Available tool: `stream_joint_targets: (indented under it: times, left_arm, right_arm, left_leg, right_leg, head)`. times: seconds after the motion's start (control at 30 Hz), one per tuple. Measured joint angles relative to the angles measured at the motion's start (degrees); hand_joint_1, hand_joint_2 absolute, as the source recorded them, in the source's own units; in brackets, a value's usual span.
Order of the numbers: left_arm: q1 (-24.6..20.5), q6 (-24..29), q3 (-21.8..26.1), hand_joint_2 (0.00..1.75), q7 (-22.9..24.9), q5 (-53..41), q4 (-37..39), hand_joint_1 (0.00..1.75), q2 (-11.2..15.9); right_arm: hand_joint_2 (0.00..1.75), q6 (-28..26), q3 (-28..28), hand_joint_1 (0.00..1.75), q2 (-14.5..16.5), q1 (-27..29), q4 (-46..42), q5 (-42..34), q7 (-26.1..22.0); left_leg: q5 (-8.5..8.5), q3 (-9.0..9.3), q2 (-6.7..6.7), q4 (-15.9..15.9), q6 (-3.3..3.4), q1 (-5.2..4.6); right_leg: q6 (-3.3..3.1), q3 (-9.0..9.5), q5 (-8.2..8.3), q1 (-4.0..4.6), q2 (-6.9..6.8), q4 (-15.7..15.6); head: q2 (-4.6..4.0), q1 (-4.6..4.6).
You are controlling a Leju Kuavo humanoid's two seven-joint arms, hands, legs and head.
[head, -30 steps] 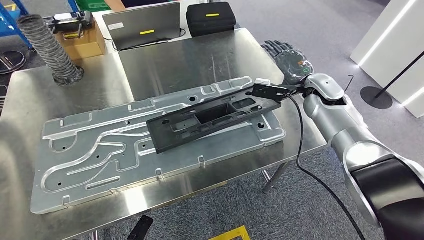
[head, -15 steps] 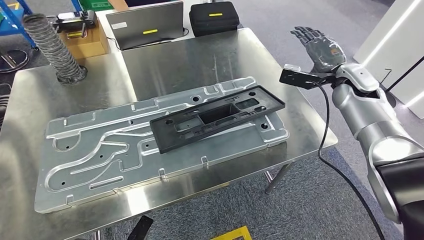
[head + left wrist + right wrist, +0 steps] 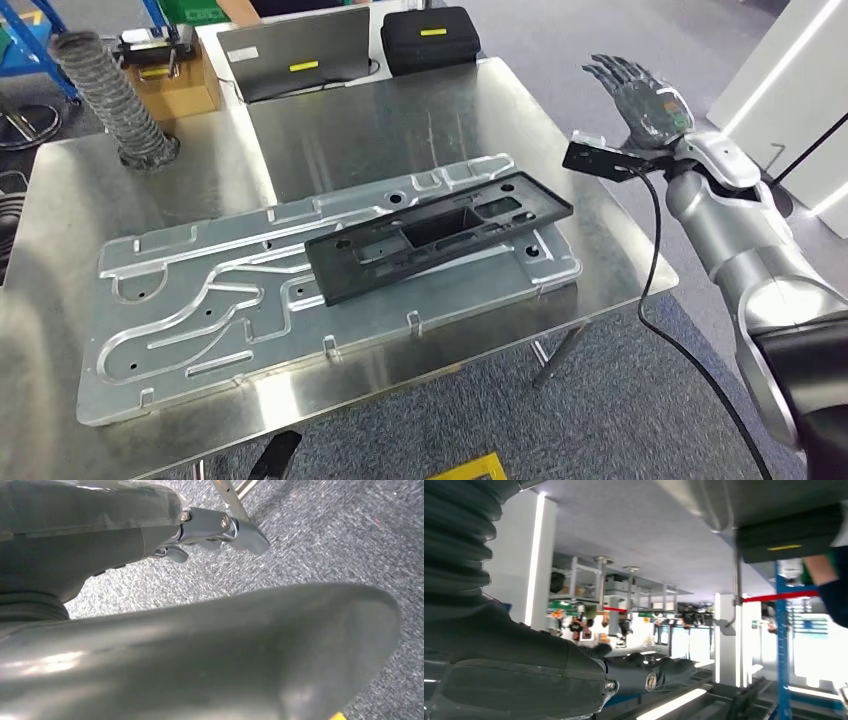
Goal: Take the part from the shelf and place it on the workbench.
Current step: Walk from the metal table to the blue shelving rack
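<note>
The black rectangular part (image 3: 440, 235) lies flat and slantwise on a large grey machined plate (image 3: 200, 300), which rests on the steel workbench (image 3: 400, 110). My right hand (image 3: 645, 100) is raised beyond the table's right edge, well clear of the part, with spread fingers and an empty palm. In the right wrist view that right hand (image 3: 574, 675) stretches out with nothing in it. My left hand (image 3: 200, 645) hangs low over grey carpet, thumb and fingers apart, holding nothing.
At the back of the workbench stand a grey flat case (image 3: 295, 50), a black case (image 3: 430, 38), a cardboard box (image 3: 180, 85) and a ribbed hose (image 3: 110, 95). A black cable (image 3: 650, 280) hangs from my right wrist. White panels (image 3: 790, 70) stand at the right.
My right hand has moved a little further up and to the right. The part stays on the plate. The camera has shifted slightly.
</note>
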Motion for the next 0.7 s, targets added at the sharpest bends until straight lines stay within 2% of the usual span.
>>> stream_joint_targets:
  times: [0.03, 0.07, 0.1, 0.17, 0.2, 0.23, 0.27, 0.3, 0.37, 0.4, 0.43, 0.53, 0.57, 0.6, 0.67, 0.7]
  left_arm:
    - [-0.1, -0.1, 0.0, 0.00, 0.0, 0.0, 0.0, 0.00, 0.0]
    - [-0.3, -0.1, 0.0, 0.00, 0.0, 0.0, 0.0, 0.00, 0.0]
    - [-0.4, -0.2, 0.0, 0.00, 0.0, 0.0, 0.0, 0.00, 0.0]
    - [-0.5, -0.2, 0.0, 0.00, 0.0, 0.0, 0.0, 0.00, 0.0]
    - [-0.5, -0.2, 0.0, 0.00, 0.0, 0.0, 0.0, 0.00, 0.0]
    - [-0.4, -0.3, 0.0, 0.00, 0.0, 0.0, 0.0, 0.00, 0.1]
    - [-0.4, -0.3, 0.0, 0.00, 0.0, 0.0, 0.0, 0.00, 0.1]
    - [-0.3, -0.3, 0.0, 0.00, 0.0, 0.0, 0.0, 0.00, 0.1]
    - [-0.3, -0.3, 0.1, 0.00, 0.0, 0.1, 0.0, 0.00, 0.1]
    - [-0.3, -0.3, 0.1, 0.00, 0.0, 0.1, 0.0, 0.00, 0.1]
    - [-0.3, -0.3, 0.1, 0.00, 0.0, 0.2, 0.0, 0.00, 0.1]
    - [0.0, -0.5, 0.1, 0.00, 0.0, 0.2, 0.0, 0.00, 0.2]
    - [0.1, -0.6, 0.1, 0.00, 0.0, 0.1, 0.0, 0.00, 0.2]
    - [0.1, -0.7, 0.1, 0.00, 0.0, 0.1, 0.0, 0.00, 0.2]
    - [0.2, -0.8, 0.1, 0.00, 0.0, 0.0, 0.0, 0.00, 0.3]
    - [0.2, -0.9, 0.1, 0.00, 0.1, 0.0, 0.0, 0.00, 0.3]
  right_arm:
    - [0.00, 0.0, 0.0, 0.00, 0.5, 0.0, -0.1, 0.1, 0.0]
    - [0.00, 0.0, 0.1, 0.00, 1.1, -0.1, -0.3, 0.2, 0.0]
    - [0.00, 0.0, 0.1, 0.00, 1.5, -0.3, -0.5, 0.3, 0.1]
    - [0.00, 0.1, 0.3, 0.00, 2.6, -0.5, -0.8, 0.3, 0.3]
    - [0.00, 0.2, 0.4, 0.00, 3.1, -0.6, -0.9, 0.3, 0.4]
    - [0.00, 0.3, 0.4, 0.00, 3.6, -0.6, -1.0, 0.3, 0.5]
    - [0.00, 0.3, 0.5, 0.00, 4.1, -0.7, -1.1, 0.3, 0.5]
    - [0.00, 0.4, 0.5, 0.00, 4.4, -0.8, -1.4, 0.3, 0.6]
    - [0.00, 0.4, 0.5, 0.00, 5.1, -1.4, -2.0, 0.2, 0.6]
    - [0.00, 0.4, 0.5, 0.00, 5.3, -1.7, -2.3, 0.1, 0.7]
    - [0.00, 0.4, 0.5, 0.00, 5.5, -2.0, -2.5, 0.0, 0.7]
    - [0.00, 0.2, 0.5, 0.00, 6.1, -2.5, -2.8, 0.0, 1.0]
    - [0.00, 0.2, 0.6, 0.00, 6.3, -2.5, -2.8, 0.0, 1.0]
    - [0.00, 0.1, 0.6, 0.00, 6.4, -2.5, -2.8, -0.1, 1.0]
    - [0.00, 0.1, 0.5, 0.00, 6.6, -2.4, -2.9, -0.2, 1.0]
    - [0.00, 0.1, 0.5, 0.00, 6.6, -2.2, -2.9, -0.4, 1.0]
  left_leg:
    - [0.32, -0.09, 0.04, -0.2, 0.46, 0.03]
    - [0.69, -0.25, 0.09, -0.4, 0.92, 0.11]
    - [1.07, -0.49, 0.12, -0.6, 1.31, 0.20]
    - [1.69, -1.23, 0.08, -0.6, 1.65, 0.13]
    - [2.04, -1.65, 0.06, -0.6, 1.66, 0.08]
    - [2.41, -2.10, 0.03, -0.6, 1.63, 0.04]
    - [2.79, -2.55, 0.00, -0.6, 1.59, 0.00]
    - [3.20, -2.99, -0.04, -0.6, 1.52, -0.04]
    - [4.01, -3.74, -0.13, -0.6, 1.25, -0.15]
    - [4.44, -3.96, -0.16, -0.7, 1.01, -0.17]
    - [4.89, -4.10, -0.18, -0.8, 0.71, -0.15]
    - [6.07, -4.26, -0.22, -1.6, -0.38, -0.03]
    - [5.18, -4.62, -0.20, -1.2, -0.71, -0.03]
    - [3.21, -5.23, -0.18, 0.4, -1.01, -0.04]
    - [-2.96, -7.04, -0.05, 7.1, -1.48, 0.11]
    - [-5.21, -7.74, -0.02, 11.0, -1.69, 0.18]
  right_leg:
    - [0.25, -0.14, -0.38, -0.11, 0.02, 0.3]
    - [0.45, -0.53, -1.49, -0.18, 0.05, 1.3]
    - [0.62, -1.29, -3.39, -0.23, 0.08, 3.5]
    - [0.85, -3.59, -8.25, -0.26, 0.09, 10.7]
    - [0.92, -4.50, -9.94, -0.26, 0.09, 14.1]
    - [0.92, -4.60, -10.58, -0.26, 0.10, 15.8]
    - [0.81, -3.59, -10.10, -0.24, 0.10, 15.3]
    - [0.59, -1.50, -8.86, -0.20, 0.10, 12.5]
    - [-0.06, 3.81, -6.59, 0.06, 0.11, 4.3]
    - [-0.33, 5.48, -5.92, 0.28, 0.13, 1.4]
    - [-0.54, 6.25, -5.67, 0.51, 0.15, -0.3]
    - [-1.31, 5.70, -4.31, 0.71, 0.02, -1.3]
    - [-1.72, 5.37, -3.54, 0.54, -0.09, -1.7]
    - [-2.02, 4.90, -2.71, 0.33, -0.22, -2.1]
    - [-2.35, 3.51, -1.27, 0.10, -0.33, -2.4]
    - [-2.32, 2.71, -0.66, 0.08, -0.37, -2.4]
  head:
    - [-0.01, 0.00]
    - [-0.01, 0.01]
    - [-0.01, 0.01]
    - [0.01, 0.01]
    - [0.01, 0.01]
    - [0.01, 0.01]
    - [0.01, 0.01]
    - [0.01, 0.01]
    - [0.00, 0.00]
    - [0.00, 0.00]
    - [0.00, -0.01]
    - [0.00, -0.01]
    - [0.00, -0.02]
    - [0.00, -0.02]
    - [0.00, -0.02]
    - [0.00, -0.02]
